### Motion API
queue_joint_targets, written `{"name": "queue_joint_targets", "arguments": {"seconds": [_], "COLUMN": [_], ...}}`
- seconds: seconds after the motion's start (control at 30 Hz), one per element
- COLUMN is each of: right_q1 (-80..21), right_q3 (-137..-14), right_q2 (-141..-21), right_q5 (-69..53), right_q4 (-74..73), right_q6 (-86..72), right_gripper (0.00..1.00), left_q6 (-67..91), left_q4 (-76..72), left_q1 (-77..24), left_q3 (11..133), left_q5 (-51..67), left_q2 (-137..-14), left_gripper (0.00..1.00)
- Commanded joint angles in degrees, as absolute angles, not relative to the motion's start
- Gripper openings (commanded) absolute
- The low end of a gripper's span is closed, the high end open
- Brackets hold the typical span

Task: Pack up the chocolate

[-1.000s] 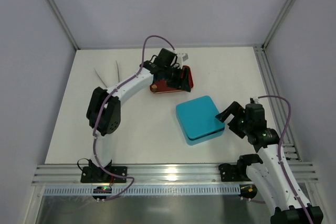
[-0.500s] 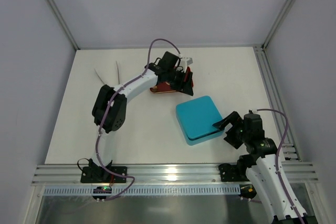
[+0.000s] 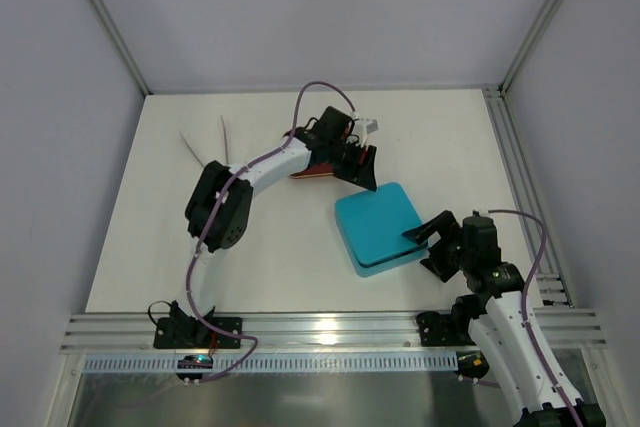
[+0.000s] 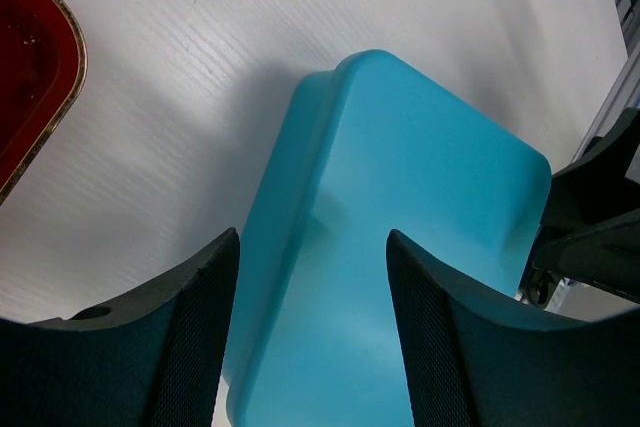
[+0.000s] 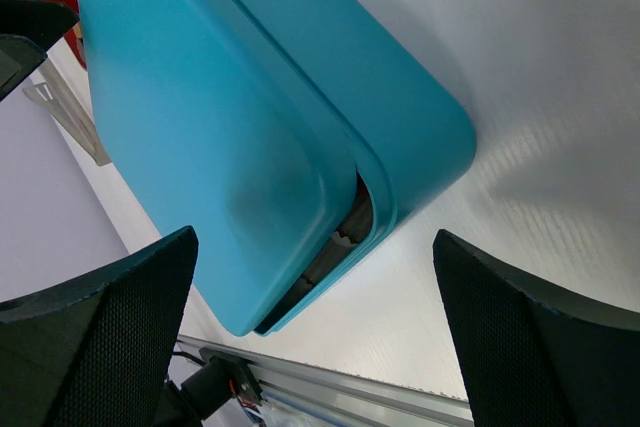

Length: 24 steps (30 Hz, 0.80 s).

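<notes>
Bench (image 3: pixel 150 237): a teal box (image 3: pixel 380 225) lies right of centre with its lid on. A red tray (image 3: pixel 305 175) sits just beyond the box's far-left corner, mostly covered by the left arm in the top view.

Left tool (image 3: pixel 360 162): over the gap between tray and box, at the box's far-left side. Wrist view: jaws part open (image 4: pixel 311 242), nothing between them, with the box top (image 4: pixel 400 207) below and the tray corner (image 4: pixel 30 77) at the left edge. Contact with the box: cannot tell.

Right tool (image 3: pixel 430 247): at the near-right corner of the box. Wrist view: jaws spread wide (image 5: pixel 315 237), gripping nothing, and that corner lies between them. The lid (image 5: pixel 220 97) is slightly lifted here; a narrow gap shows something pale grey inside.

Chocolate: tan-brown pieces show in the red tray, and the box contents are hidden by the lid.
</notes>
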<state>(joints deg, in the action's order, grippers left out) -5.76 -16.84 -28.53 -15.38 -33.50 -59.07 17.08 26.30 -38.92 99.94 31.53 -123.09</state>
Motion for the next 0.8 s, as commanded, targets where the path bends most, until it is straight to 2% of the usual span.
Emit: {"name": "queue_joint_targets", "arguments": {"seconds": [0.0,0.77], "right_q1": [-5.9,-6.0], "right_q3": [-15.8,-16.4], "right_q2": [-29.6,-36.3], "right_q5": [-16.5,-14.6], "right_q4": [-28.8,-23.1], "right_q6": [-61.0,-60.8], "right_gripper": [1.0,1.0], "left_q6": [16.2,16.9], "left_q4": [23.2,18.6], "left_q1": [-39.2,-40.3], "left_q3": [100.7,94.2], "left_q5": [33.1,34.4], "left_q2": [-123.4,-121.7], "left_gripper": [0.6,0.59]}}
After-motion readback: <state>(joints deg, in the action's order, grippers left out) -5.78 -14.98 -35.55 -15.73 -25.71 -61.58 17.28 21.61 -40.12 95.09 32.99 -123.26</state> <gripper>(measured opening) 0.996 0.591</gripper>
